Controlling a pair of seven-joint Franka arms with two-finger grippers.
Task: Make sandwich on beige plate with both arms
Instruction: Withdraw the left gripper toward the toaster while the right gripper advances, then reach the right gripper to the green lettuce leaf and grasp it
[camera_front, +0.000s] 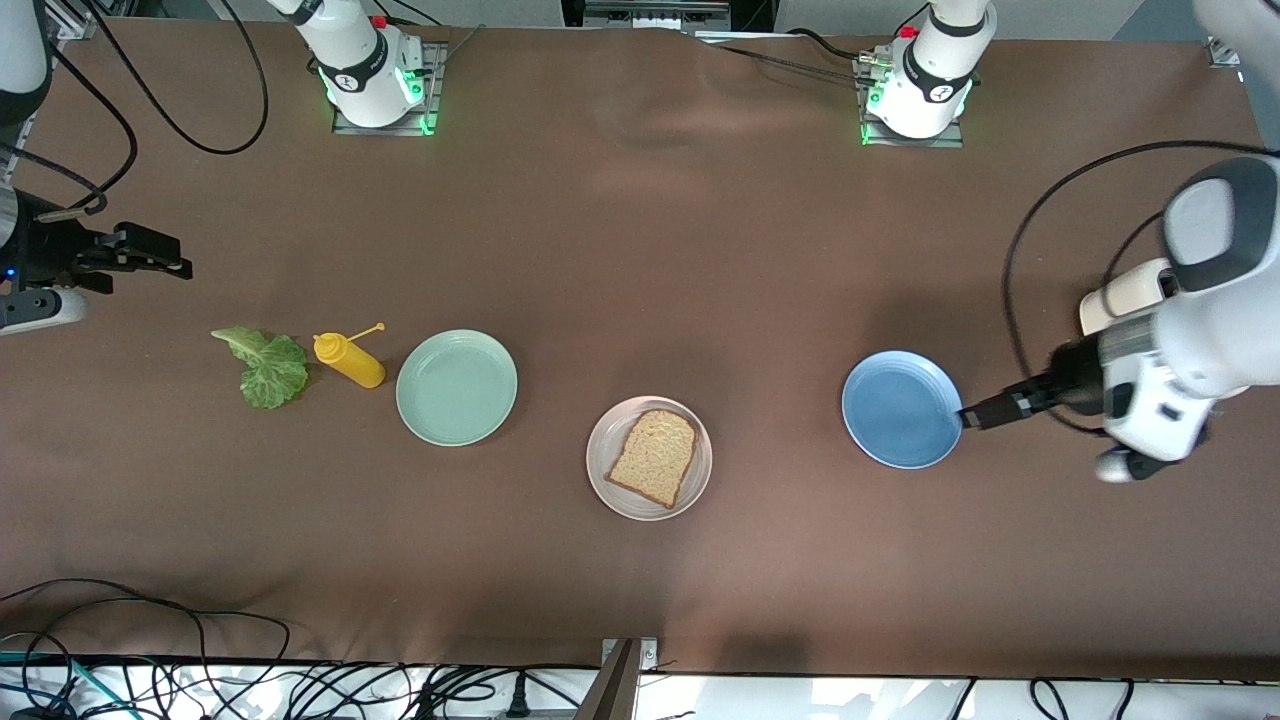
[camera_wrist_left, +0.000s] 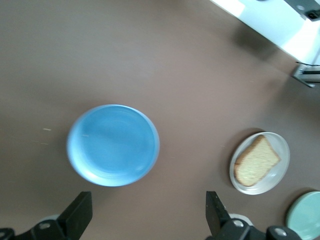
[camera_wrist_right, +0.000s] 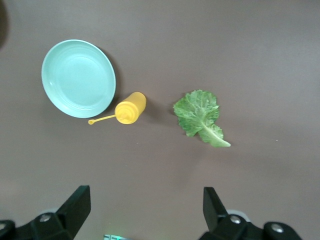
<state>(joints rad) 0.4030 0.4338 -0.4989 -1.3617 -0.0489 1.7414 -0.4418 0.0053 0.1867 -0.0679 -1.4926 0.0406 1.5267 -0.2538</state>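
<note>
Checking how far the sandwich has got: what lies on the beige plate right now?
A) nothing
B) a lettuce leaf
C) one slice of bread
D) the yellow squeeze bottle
C: a single slice of bread lies on the beige plate, with nothing on top.

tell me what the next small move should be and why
Probably the right gripper, open over bare table at its end, should lower onto the lettuce leaf. One bread slice already lies on the beige plate, and the leaf lies loose beside the yellow bottle. The left gripper is moving, open, by the blue plate.
</note>
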